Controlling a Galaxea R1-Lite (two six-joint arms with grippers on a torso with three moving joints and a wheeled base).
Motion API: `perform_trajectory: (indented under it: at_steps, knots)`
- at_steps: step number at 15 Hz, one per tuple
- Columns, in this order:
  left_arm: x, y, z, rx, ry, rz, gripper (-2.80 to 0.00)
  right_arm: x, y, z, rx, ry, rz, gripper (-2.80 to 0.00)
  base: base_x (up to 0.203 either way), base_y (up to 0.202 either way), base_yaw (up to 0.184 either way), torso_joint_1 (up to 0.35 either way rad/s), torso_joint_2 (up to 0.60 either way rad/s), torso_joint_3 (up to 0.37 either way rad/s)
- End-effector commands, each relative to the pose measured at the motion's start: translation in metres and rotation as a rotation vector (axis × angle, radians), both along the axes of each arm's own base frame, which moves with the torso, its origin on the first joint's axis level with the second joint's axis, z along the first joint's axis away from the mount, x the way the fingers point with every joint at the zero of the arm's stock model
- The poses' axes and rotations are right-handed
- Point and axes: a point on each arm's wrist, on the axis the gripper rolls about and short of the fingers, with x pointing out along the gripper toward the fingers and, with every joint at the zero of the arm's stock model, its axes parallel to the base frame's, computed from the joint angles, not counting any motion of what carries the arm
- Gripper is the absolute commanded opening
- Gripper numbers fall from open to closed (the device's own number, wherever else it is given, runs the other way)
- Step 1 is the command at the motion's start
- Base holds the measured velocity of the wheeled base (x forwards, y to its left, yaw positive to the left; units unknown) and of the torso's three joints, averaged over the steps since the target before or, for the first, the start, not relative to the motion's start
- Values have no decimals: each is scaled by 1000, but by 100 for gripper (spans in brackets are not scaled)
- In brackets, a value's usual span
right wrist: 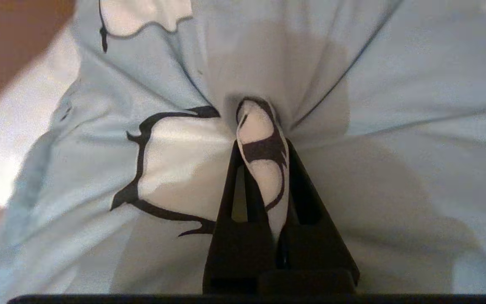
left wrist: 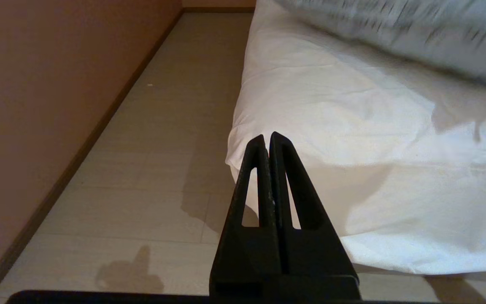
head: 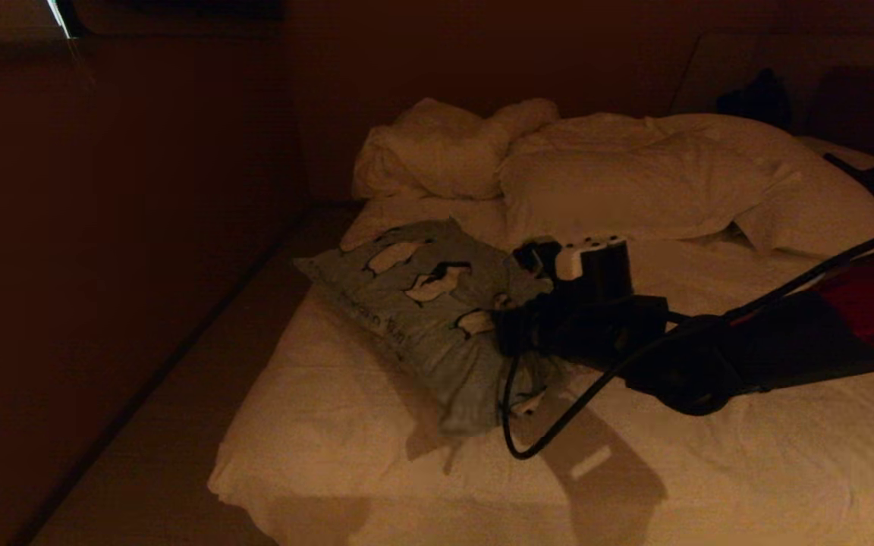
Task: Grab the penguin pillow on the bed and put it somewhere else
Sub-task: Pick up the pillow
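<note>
Grasp step: right gripper (right wrist: 264, 169) fingers clamped on a pinched fold of the penguin pillow (head: 422, 303) lying on the bed (head: 376, 425) near its left edge; left gripper (left wrist: 269, 141) parked, fingers together; next, lift clear and carry elsewhere.

A: Where is there room on the bed (head: 376, 425)?

B: The near half of the duvet lies flat and bare, from the pillow (head: 414, 303) to the near edge.

A: And the far end?

B: Blocked. White pillows (head: 634, 182) pile up against the back wall, touching each other.

A: Beside the bed?

B: A strip of floor (left wrist: 150, 147) runs between the bed and the wall (left wrist: 36, 105); the left gripper (left wrist: 267, 137) sits over it, near the bed's corner.
</note>
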Motion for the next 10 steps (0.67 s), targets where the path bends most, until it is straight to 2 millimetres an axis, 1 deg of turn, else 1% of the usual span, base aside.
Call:
perform_trajectory:
  at_steps: [1, 3, 6, 9, 10]
  knots:
    - [0, 0, 0, -1, 0, 0, -280, -5, -15, 28, 43, -61, -26, -280, 0, 0, 0, 0, 0, 0]
    - [0, 0, 0, -1, 0, 0, -280, -13, -23, 45, 76, -91, -38, -280, 0, 0, 0, 0, 0, 0]
    - [0, 0, 0, 0, 1, 1, -280, -31, -39, 73, 116, -149, -51, -280, 0, 0, 0, 0, 0, 0]
    - [0, 0, 0, 0, 0, 1, -280, -49, -65, 108, 163, -238, -90, -280, 0, 0, 0, 0, 0, 0]
    - [0, 0, 0, -1, 1, 1, -280, -53, -75, 116, 170, -260, -110, -280, 0, 0, 0, 0, 0, 0]
